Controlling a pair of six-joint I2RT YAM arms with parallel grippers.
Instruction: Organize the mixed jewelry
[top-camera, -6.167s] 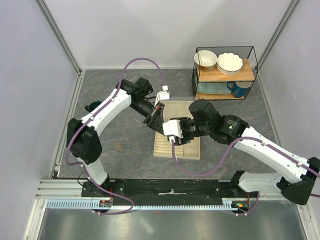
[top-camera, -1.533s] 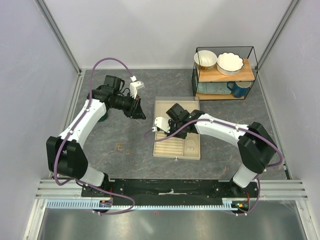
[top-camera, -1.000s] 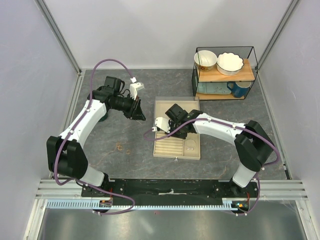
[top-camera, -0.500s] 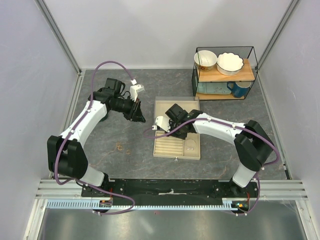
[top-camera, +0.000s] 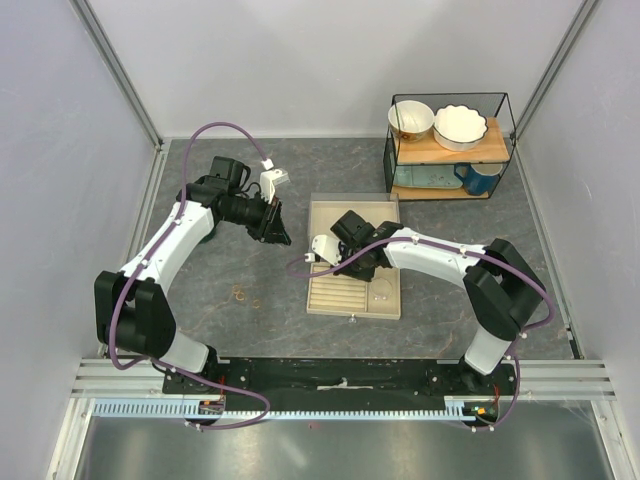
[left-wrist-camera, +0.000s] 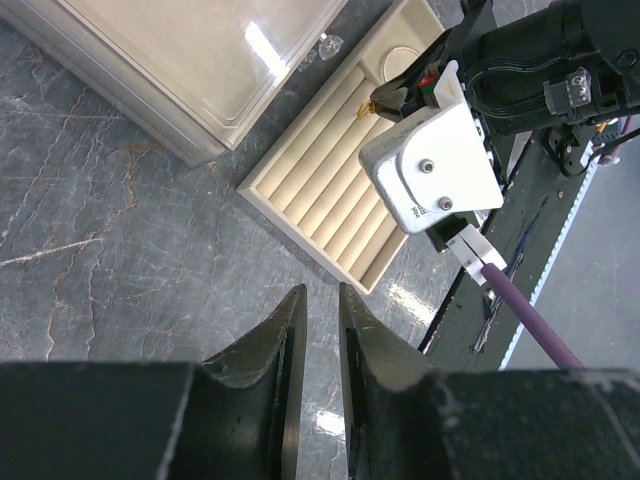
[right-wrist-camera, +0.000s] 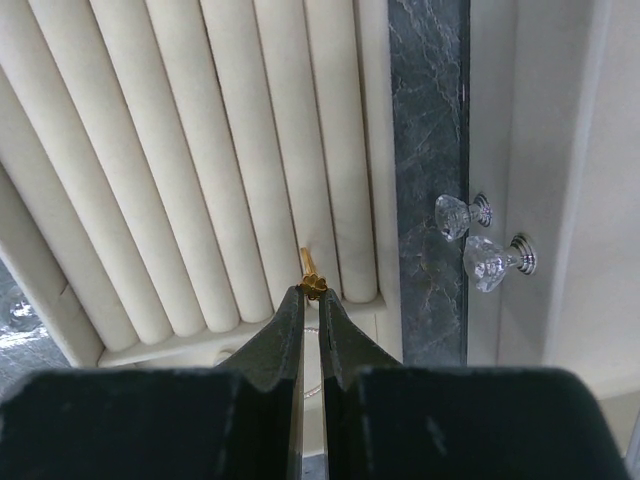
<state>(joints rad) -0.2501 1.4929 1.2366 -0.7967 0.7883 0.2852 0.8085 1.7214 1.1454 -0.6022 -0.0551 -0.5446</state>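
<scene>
My right gripper (right-wrist-camera: 312, 293) (top-camera: 347, 264) is over the slotted rows of the beige tray (top-camera: 335, 298) (right-wrist-camera: 150, 150), shut on a small gold ring (right-wrist-camera: 311, 270) with a clover-shaped head that stands in a groove near the rows' end. In the tray's side compartment lies a thin silvery hoop (top-camera: 381, 293). Three tiny gold-brown rings (top-camera: 240, 293) rest on the grey table left of the tray. A clear crystal knob sits on the front of the box behind the tray. My left gripper (left-wrist-camera: 320, 290) (top-camera: 279, 234) hovers left of the tray, its jaws a narrow gap apart and empty.
A deep box with a clear top stands just behind the tray. A wire rack (top-camera: 450, 150) with bowls and a blue mug stands at the back right. Grey walls close in the table on three sides.
Since the earliest frame my left arm has drawn back left, off the tray, and my right gripper has come down onto the slotted rows. Over the last second, hardly anything moved.
</scene>
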